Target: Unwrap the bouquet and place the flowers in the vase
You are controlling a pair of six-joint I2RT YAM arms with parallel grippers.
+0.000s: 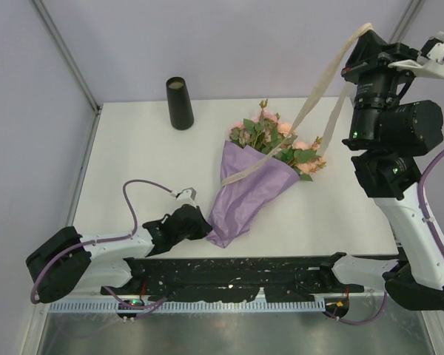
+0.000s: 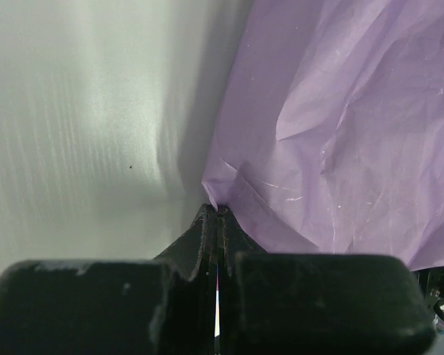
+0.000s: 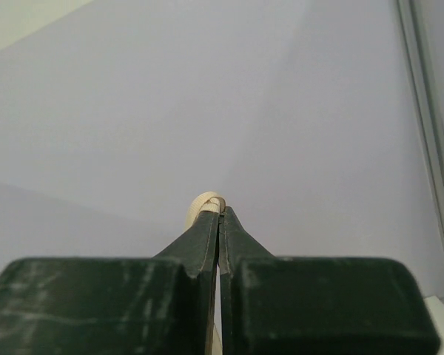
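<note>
My left claw [image 2: 217,210] is pressed together on the bottom corner of the purple paper at the narrow end of the bouquet [image 1: 253,191], low on the worktop [image 1: 133,163], at the lower centre of the overhead view. The bouquet lies flat, and its cone points down and left toward me. The flowers [image 1: 270,137] spill out of its wide mouth toward the upper right, their stems hidden inside the paper.

My right claw [image 3: 219,210] is raised at the upper right of the overhead view, fingers clamped on the cream ribbon [image 1: 314,100]. In the right wrist view, a small fold of it shows just above my tips. From there, 2 strands of ribbon slope down and left to the bouquet, and 1 of them curves across the paper near its mouth.

The vase [image 1: 180,103] stands upright at the back of the worktop, in the upper left of the frame, well apart from the bouquet.
</note>
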